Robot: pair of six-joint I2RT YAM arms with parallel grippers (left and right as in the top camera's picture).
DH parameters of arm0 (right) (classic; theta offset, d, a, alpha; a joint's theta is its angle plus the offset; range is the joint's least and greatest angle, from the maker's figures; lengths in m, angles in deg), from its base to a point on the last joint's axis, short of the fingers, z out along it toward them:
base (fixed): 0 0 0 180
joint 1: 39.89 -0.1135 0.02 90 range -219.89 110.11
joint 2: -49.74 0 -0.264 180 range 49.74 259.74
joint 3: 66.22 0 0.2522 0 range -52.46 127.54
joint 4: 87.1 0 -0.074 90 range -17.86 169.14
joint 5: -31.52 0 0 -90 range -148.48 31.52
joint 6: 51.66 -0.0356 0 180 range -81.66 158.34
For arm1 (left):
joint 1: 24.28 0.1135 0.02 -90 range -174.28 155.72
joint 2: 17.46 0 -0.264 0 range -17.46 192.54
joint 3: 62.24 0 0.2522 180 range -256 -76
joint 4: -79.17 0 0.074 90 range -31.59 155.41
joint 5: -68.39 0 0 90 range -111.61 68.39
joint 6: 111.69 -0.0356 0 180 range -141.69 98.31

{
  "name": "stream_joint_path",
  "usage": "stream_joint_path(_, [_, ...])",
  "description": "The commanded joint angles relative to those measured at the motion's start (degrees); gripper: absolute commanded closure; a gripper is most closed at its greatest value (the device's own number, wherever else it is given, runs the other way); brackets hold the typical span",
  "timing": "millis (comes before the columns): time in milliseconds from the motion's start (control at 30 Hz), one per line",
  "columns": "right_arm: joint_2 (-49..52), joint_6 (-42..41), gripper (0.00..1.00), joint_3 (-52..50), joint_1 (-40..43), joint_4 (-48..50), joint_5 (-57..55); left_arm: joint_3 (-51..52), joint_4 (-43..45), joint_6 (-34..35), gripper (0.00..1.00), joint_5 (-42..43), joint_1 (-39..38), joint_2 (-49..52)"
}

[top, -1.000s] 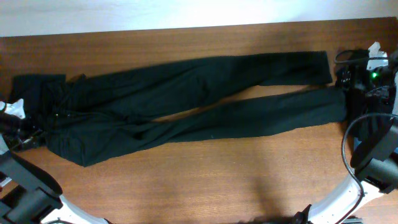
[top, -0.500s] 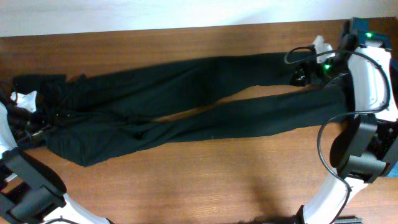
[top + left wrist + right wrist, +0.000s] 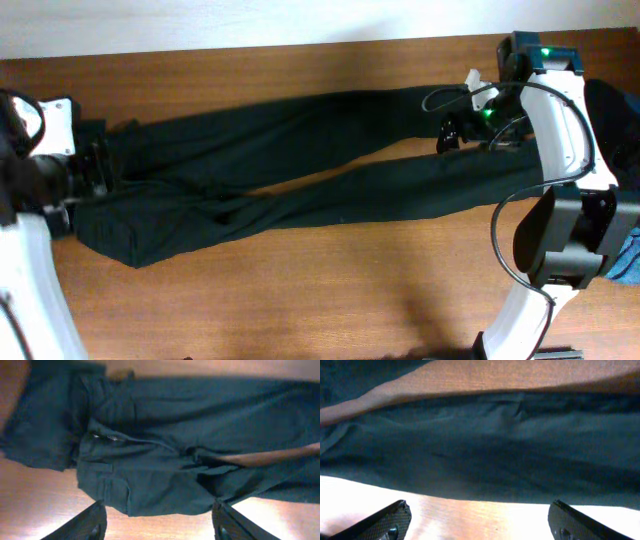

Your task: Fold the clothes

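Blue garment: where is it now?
Overhead view, far right edge: the blue garment peeks out beside the right arm base, clear of the black trousers.

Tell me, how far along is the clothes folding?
Nothing looks folded: the long black fabric trousers lie full-length on the brown wooden table. The left end effector and right end effector hover open over them, gripping nothing. Every fold is left, plus the crumpled blue garment at the right edge.
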Motion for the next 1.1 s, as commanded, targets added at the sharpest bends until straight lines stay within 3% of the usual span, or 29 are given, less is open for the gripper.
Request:
stream_joint_path(0, [0.1, -2.6, 0.08, 0.9, -1.5, -0.9, -1.4, 5.9, -0.1, 5.1, 0.3, -4.9, -0.9, -1.8])
stream_joint_path(167, [-0.3, -6.8, 0.07, 0.9, -3.6, -2.3, -7.3, 18.4, 2.6, 4.9, 0.29, -5.4, -0.9, -2.8])
stream_joint_path(367, [-0.5, -13.6, 0.06, 0.3, -6.1, -2.7, -13.2, 27.4, 12.2, 6.6, 0.27, -5.4, -0.6, -2.8])
stream_joint_path(667, [-0.5, -19.4, 0.01, -2.3, -12.9, -1.6, -19.1, 28.7, 18.3, 8.5, 0.13, -5.5, 0.8, -2.8])
stream_joint_path(700, [-0.5, -19.6, 0.01, -2.4, -13.2, -1.6, -20.2, 28.7, 18.8, 8.5, 0.07, -5.7, 1.0, -2.8])
stream_joint_path(1067, [-0.5, -20.3, 0.01, -5.7, -12.8, -0.5, -16.2, 28.7, 19.1, 8.5, 0.07, -9.0, 1.7, -0.8])
